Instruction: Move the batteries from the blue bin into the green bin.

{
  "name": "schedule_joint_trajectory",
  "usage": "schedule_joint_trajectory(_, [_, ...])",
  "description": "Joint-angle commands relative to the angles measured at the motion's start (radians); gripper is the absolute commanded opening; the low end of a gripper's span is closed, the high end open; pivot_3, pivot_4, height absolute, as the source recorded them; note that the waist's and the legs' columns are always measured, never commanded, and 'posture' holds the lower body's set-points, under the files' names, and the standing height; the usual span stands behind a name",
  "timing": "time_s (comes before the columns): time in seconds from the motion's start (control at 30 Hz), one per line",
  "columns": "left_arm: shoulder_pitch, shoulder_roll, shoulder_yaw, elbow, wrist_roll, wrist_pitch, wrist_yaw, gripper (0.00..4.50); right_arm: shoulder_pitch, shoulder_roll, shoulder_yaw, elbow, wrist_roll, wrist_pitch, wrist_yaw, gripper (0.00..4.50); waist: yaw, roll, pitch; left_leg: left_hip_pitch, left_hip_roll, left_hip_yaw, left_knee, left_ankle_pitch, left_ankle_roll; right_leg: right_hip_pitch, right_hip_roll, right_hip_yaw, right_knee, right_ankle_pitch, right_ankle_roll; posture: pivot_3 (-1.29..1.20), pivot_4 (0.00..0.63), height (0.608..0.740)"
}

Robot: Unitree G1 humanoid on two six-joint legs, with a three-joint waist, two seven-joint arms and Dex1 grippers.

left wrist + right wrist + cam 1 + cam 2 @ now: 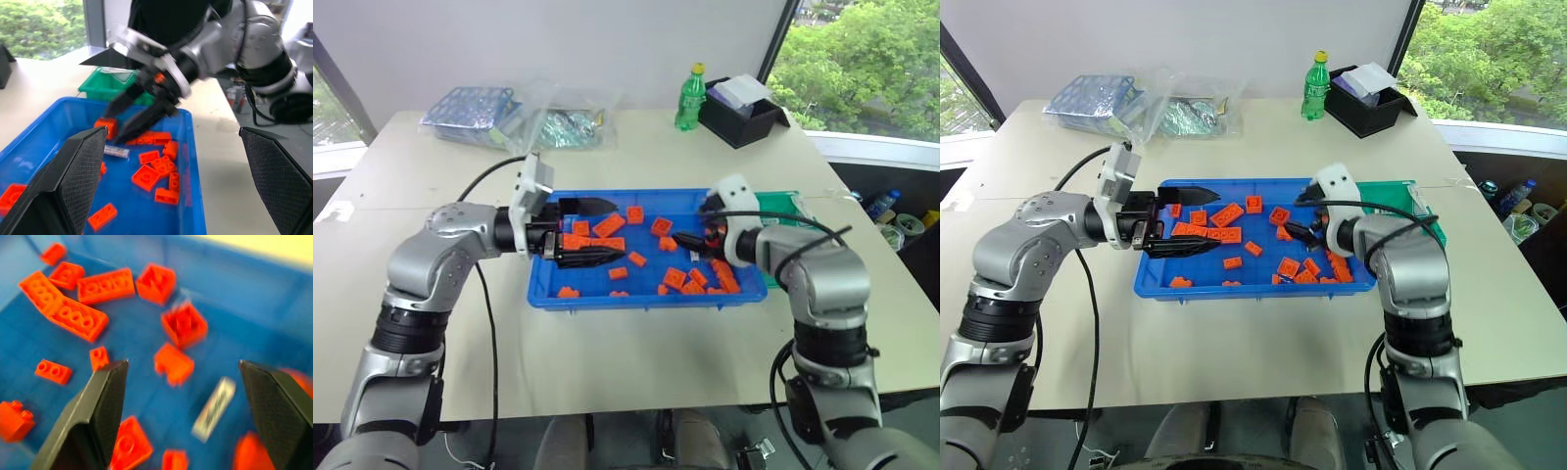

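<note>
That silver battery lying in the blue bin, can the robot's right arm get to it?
Probably yes. The right gripper hangs open over the blue bin, with the battery lying flat between its fingers. Orange bricks sit close by, but none cover it.

Daylight is coming in thru windows (862, 59) on both sides, w/ green trees (891, 49) showing outside the right one. A plain white wall (558, 39) is running behind a big beige table (636, 362). At the table's far edge a green bottle (690, 98) is standing beside a black box (744, 113); clear plastic bags (524, 116) are lying to the far left.
</note>
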Motion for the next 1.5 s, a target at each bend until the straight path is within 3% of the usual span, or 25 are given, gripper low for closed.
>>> schedule_joint_trajectory(0.03, [-0.044, -0.017, -0.011, 0.010, 0.006, -0.025, -0.028, 4.50, 0.007, 0.031, -0.044, -0.031, -0.002, 0.008, -0.085, 3.68, 0.000, 0.000, 0.000, 0.000, 0.000, 0.000, 0.000, 0.000, 0.000, 0.000, 0.000, 0.000, -0.001, 0.000, 0.000, 0.00, 0.150, 0.723])
schedule_joint_trajectory(0.27, [-0.070, -0.027, -0.024, 0.042, 0.030, -0.044, -0.065, 4.50, 0.034, 0.045, -0.048, 0.131, 0.015, -0.131, -0.165, 3.68, -0.001, 0.000, 0.000, 0.000, 0.000, 0.001, 0.000, 0.000, 0.000, 0.000, 0.000, 0.000, -0.002, 0.000, 0.000, 0.00, 0.150, 0.723])
schedule_joint_trajectory(0.5, [-0.055, -0.013, 0.001, 0.029, 0.030, -0.038, -0.058, 4.50, 0.058, 0.015, 0.003, 0.273, 0.055, -0.266, -0.143, 3.68, -0.001, 0.000, 0.000, 0.000, 0.000, 0.000, 0.000, 0.000, 0.000, 0.001, 0.000, 0.000, -0.001, 0.000, 0.000, 0.00, 0.150, 0.723])
schedule_joint_trajectory(0.6, [-0.038, -0.005, 0.010, 0.014, 0.027, -0.036, -0.050, 4.50, 0.071, -0.011, 0.045, 0.325, 0.049, -0.334, -0.135, 2.88, -0.002, 0.000, 0.000, 0.000, 0.000, 0.000, 0.000, 0.000, 0.000, 0.001, 0.000, 0.000, -0.001, 0.000, 0.000, 0.00, 0.150, 0.723])
schedule_joint_trajectory(0.77, [-0.007, 0.012, 0.022, -0.009, 0.023, -0.036, -0.047, 4.50, 0.095, -0.029, 0.049, 0.293, 0.085, -0.323, -0.129, 0.16, 0.001, 0.000, 0.000, 0.000, 0.000, -0.001, 0.000, 0.000, 0.000, 0.001, 0.000, 0.000, -0.002, 0.000, 0.000, 0.00, 0.150, 0.723])
schedule_joint_trajectory(0.8, [-0.001, 0.016, 0.024, -0.013, 0.023, -0.036, -0.046, 4.50, 0.097, -0.034, 0.049, 0.278, 0.092, -0.315, -0.130, 0.05, 0.002, 0.000, 0.000, 0.000, 0.000, -0.001, 0.000, 0.000, 0.000, 0.001, 0.000, 0.000, -0.002, 0.000, 0.000, 0.00, 0.150, 0.723])
schedule_joint_trajectory(1.0, [0.020, 0.023, 0.030, -0.026, 0.020, -0.037, -0.040, 4.50, 0.082, -0.052, -0.018, 0.141, 0.127, -0.242, -0.165, 0.06, 0.002, 0.001, 0.001, -0.001, 0.000, -0.001, 0.000, 0.000, 0.000, 0.000, 0.000, 0.000, -0.006, -0.001, -0.001, 0.00, 0.150, 0.723])
schedule_joint_trajectory(1.2, [0.041, 0.038, 0.039, -0.024, 0.019, -0.040, -0.047, 4.50, -0.042, -0.121, -0.269, -0.063, 0.207, -0.033, -0.168, 0.06, 0.004, 0.005, 0.003, -0.004, -0.001, 0.000, 0.000, 0.000, 0.000, 0.000, 0.000, 0.000, -0.007, 0.000, 0.000, 0.00, 0.150, 0.723])
schedule_joint_trajectory(1.3, [0.044, 0.041, 0.043, -0.013, 0.022, -0.044, -0.049, 4.50, -0.054, -0.201, -0.390, -0.080, 0.229, 0.051, -0.146, 0.06, 0.004, 0.003, 0.002, -0.002, 0.000, -0.001, -0.001, 0.000, 0.000, 0.000, 0.000, -0.001, -0.011, 0.000, 0.000, 0.00, 0.150, 0.723])
schedule_joint_trajectory(1.5, [0.033, 0.037, 0.045, 0.006, 0.029, -0.054, -0.053, 4.50, 0.059, -0.303, -0.452, -0.011, 0.225, 0.000, -0.136, 0.06, 0.001, 0.004, 0.002, -0.003, 0.000, 0.003, -0.001, -0.001, 0.000, 0.003, -0.001, -0.002, -0.017, 0.000, 0.000, 0.00, 0.150, 0.723])
